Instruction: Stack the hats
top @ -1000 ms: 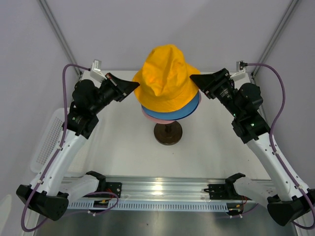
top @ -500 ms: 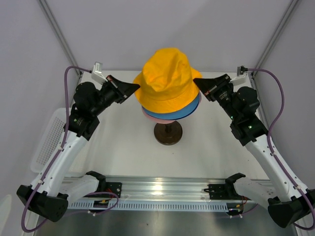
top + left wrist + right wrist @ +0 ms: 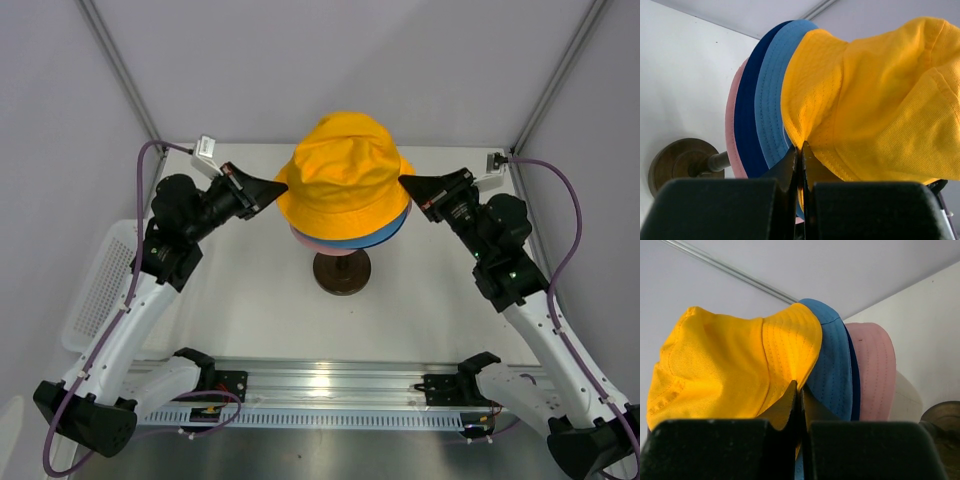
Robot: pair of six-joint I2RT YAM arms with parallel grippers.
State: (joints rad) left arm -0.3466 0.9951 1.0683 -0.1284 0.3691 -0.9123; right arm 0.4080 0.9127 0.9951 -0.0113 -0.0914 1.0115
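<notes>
The yellow-orange hat sits on top of the stack on the mannequin stand. The light blue hat and the pink hat show only as brim edges under it. The navy blue hat shows as a brim between them in the wrist views. My left gripper is shut on the yellow hat's left brim. My right gripper is shut on its right brim. Both hold the brim level with the stack.
The stand's dark round base sits on the white table below the hats. A white perforated tray lies at the left edge. Frame posts rise at the back corners.
Both grippers have moved down and toward the near side with the yellow hat. The hat has come lower over the stack and hides more of the blue and pink brims.
</notes>
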